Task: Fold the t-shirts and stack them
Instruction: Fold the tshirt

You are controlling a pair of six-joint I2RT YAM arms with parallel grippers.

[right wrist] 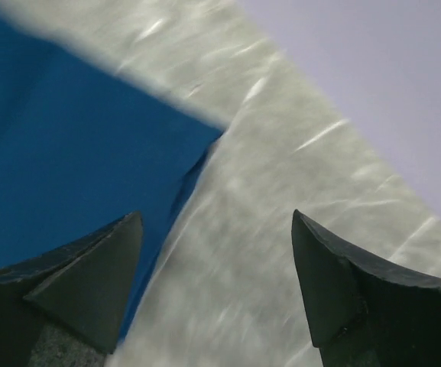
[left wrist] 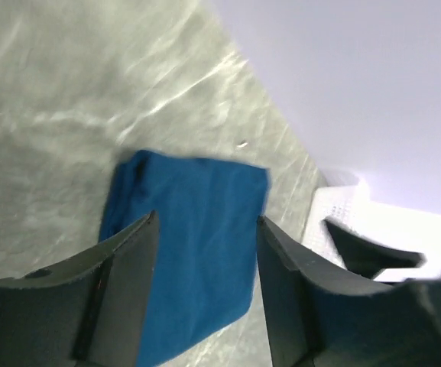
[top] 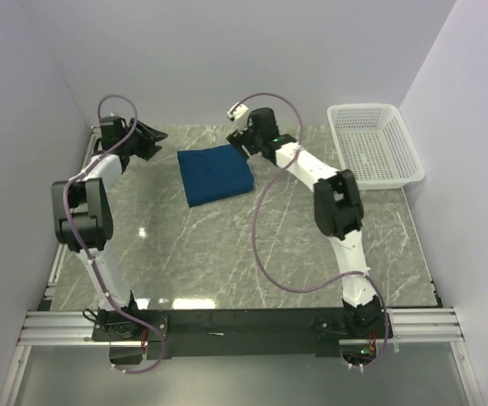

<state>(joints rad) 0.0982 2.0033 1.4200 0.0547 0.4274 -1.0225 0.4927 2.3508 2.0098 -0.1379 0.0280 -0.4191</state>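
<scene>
Matt blue cloth t-shirt [top: 216, 174] on glossy marbled table [top: 227, 254]

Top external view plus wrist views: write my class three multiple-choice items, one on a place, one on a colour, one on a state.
1. Where on the table is the white basket? A far right; B near left; C centre.
2. What colour is the folded t-shirt? A red; B blue; C white.
3. How is the right gripper? A shut on the t-shirt; B shut on the basket; C open, holding nothing.
Answers: 1 A, it sits at the far right corner. 2 B, every view shows blue cloth. 3 C, its fingers stand apart and grip nothing.
</scene>
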